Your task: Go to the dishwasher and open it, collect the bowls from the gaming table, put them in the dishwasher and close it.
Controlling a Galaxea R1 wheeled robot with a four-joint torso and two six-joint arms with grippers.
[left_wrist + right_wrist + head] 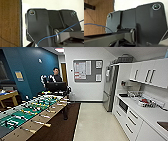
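Starting at the arms: left jaws and right jaws screened by the robot's own dark wrist plate (37, 25); released or clenched, cannot tell, nor whether anything is grasped. Close beside each plate, a thin blue cable (60, 33) and the brown carpet, bordering the pale floor. Judged tucked low for travel rather than reaching for anything.

Moving outward in the head view:
- From 7 to 10 o'clock, the table-football table with its green field and handled rods, standing on a brown carpet (62, 127).
- At 11 o'clock beyond it, a person (55, 75) behind a dark monitor (57, 86).
- At 12 o'clock, pale floor (97, 122) running to a grey noticeboard (87, 70).
- At 1 o'clock, a steel fridge (110, 88).
- From 2 to 4 o'clock, a white kitchen surface (150, 113) over white drawers (130, 119), with wall cabinets (150, 72) above.

Locating the task's things:
- Dishwasher judged to sit somewhere under that kitchen surface, toward 3 o'clock; exact bay not distinguishable, and well apart from both jaws.
- At 9 o'clock, far back against the blue wall, a yellow-edged surface (8, 95), likely the gaming table.
- Bowls not distinguishable among the small things on it.

Taken together, judged a driving phase, with the kitchen run closer than the gaming table.
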